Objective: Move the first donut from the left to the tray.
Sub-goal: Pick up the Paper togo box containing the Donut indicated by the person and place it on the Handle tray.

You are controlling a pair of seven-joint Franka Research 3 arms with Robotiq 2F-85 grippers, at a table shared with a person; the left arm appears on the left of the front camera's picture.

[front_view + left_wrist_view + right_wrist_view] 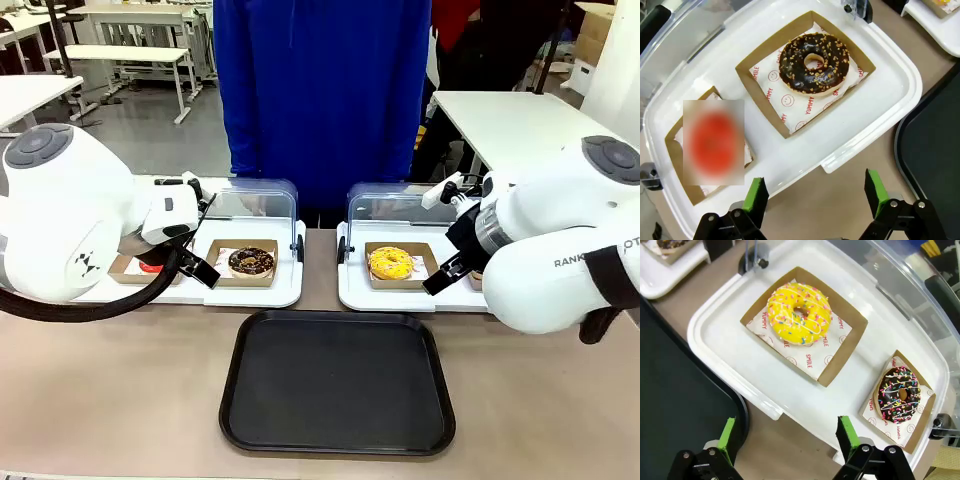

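The red-glazed donut (714, 142) lies in its small brown box at the left end of the left white tray (850, 125); in the front view only a sliver of the red donut (150, 266) peeks out beside my left arm. My left gripper (815, 181) hangs open just off that tray's near rim, to the right of the red donut, with nothing between its green pads. The black tray (337, 380) lies bare at the table's near middle. Over the right white tray's near edge my right gripper (786, 421) hovers open, holding nothing.
A chocolate nut donut (813, 63) sits boxed beside the red one. The right white tray (720, 325) carries a yellow donut (799, 314) and a chocolate sprinkle donut (898, 395). Both clear domed lids (255, 200) stand raised at the back. A person in blue (320, 90) stands at the far side.
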